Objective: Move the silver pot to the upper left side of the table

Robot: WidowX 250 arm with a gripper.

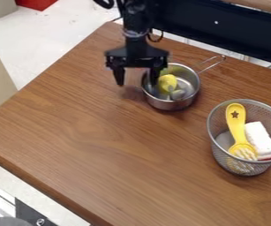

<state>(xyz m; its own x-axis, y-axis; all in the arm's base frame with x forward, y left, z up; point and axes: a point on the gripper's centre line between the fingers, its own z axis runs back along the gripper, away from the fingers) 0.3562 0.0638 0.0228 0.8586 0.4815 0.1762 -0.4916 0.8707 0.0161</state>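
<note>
So the silver pot (168,105) is sitting upper center of the frame on the worktop (90,145), wire handle (212,63) poking up and right. The fingers (119,77) are spread wide, one outside the pot's left rim and one over the inside, nothing pinched. I'd grab that rim: looks like thin, stiff metal, probably light but kinda slick. Keep it level imo (there's a yellow thing (167,82) inside that'd likely roll around). The handle seems too skinny to trust.
</note>
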